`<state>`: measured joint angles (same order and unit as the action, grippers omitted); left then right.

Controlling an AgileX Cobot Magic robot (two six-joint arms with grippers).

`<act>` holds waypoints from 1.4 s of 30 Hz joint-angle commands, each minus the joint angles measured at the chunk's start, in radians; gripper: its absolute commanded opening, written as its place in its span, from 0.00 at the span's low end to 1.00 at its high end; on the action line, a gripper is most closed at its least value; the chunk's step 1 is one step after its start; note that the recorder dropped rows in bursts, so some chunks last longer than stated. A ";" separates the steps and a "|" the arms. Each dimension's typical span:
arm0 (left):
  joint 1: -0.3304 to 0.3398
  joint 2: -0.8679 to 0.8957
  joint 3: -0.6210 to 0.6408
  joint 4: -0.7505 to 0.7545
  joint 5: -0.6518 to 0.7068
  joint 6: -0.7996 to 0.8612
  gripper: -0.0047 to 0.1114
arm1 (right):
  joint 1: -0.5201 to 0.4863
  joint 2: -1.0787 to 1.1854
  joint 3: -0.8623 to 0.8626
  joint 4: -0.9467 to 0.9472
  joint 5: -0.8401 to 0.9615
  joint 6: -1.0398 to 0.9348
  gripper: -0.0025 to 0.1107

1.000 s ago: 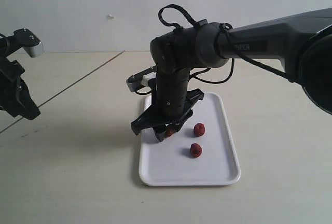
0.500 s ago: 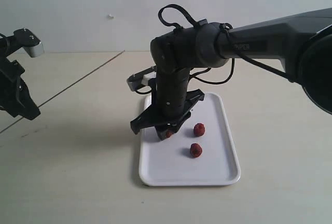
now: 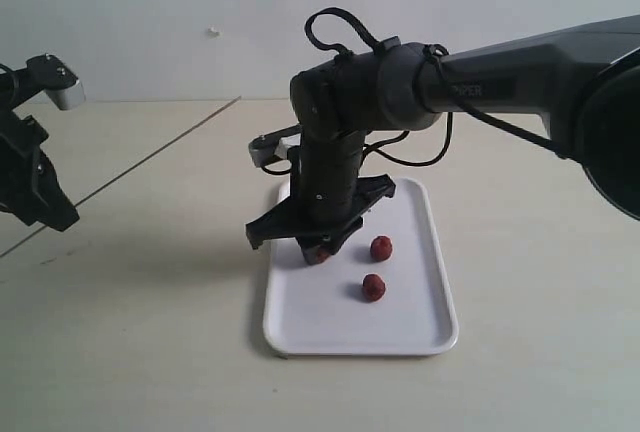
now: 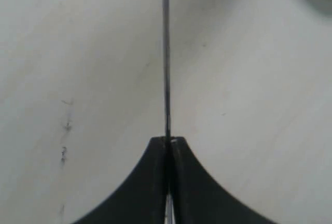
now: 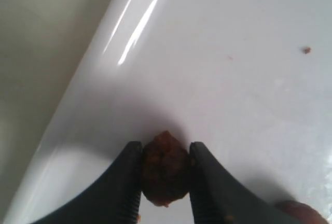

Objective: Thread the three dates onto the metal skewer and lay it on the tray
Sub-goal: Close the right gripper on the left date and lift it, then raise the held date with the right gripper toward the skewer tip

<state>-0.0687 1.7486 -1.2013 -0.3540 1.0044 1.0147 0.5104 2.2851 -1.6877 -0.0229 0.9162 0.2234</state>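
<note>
Right tool [image 5: 165,149]: we are seeing its two black fingers pressing both sides of a wrinkled dark red-brown date [image 5: 165,175], clamped on it.
Date's place: it is sitting low on the flat white rectangular tray [image 3: 335,322], at 9 o'clock of the tray's middle.
Left tool [image 4: 168,141]: jaws together, pinching the thin grey metal skewer [image 4: 166,53], at 9 o'clock over the pale bench [image 3: 150,332], well apart from the tray.
Risk: we are judging the roundish date liable to be squeezing out or rolling on the lift; the tool could also be dragging the light tray.
Around: the far loose date [image 3: 381,248] is lying at 3 o'clock of the held one, the near loose date [image 3: 373,287] at 4 o'clock, both near.
In the way: the right arm is hanging over the held date.
</note>
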 commanded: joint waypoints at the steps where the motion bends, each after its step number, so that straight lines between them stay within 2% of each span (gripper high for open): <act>1: 0.003 -0.009 0.003 -0.020 -0.004 0.002 0.04 | 0.002 -0.004 -0.004 -0.002 -0.024 0.067 0.28; 14: 0.003 -0.009 0.003 -0.042 -0.016 -0.041 0.04 | -0.048 -0.085 -0.004 0.006 -0.010 0.095 0.28; 26: 0.003 -0.009 0.003 -0.107 -0.042 -0.058 0.04 | -0.170 -0.121 -0.004 0.075 -0.101 0.145 0.28; 34: -0.003 0.025 0.005 -0.204 -0.041 -0.044 0.04 | -0.274 -0.121 -0.004 0.253 -0.180 0.056 0.28; 39: -0.003 0.103 0.005 -0.214 -0.043 -0.044 0.04 | -0.332 -0.121 -0.004 0.479 -0.248 -0.086 0.28; 42: -0.003 0.150 0.003 -0.248 -0.046 0.039 0.04 | -0.363 -0.121 -0.004 0.643 -0.279 -0.200 0.26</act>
<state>-0.0687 1.8677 -1.2013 -0.5569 0.9654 0.9860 0.1722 2.1742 -1.6877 0.4837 0.6764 0.1220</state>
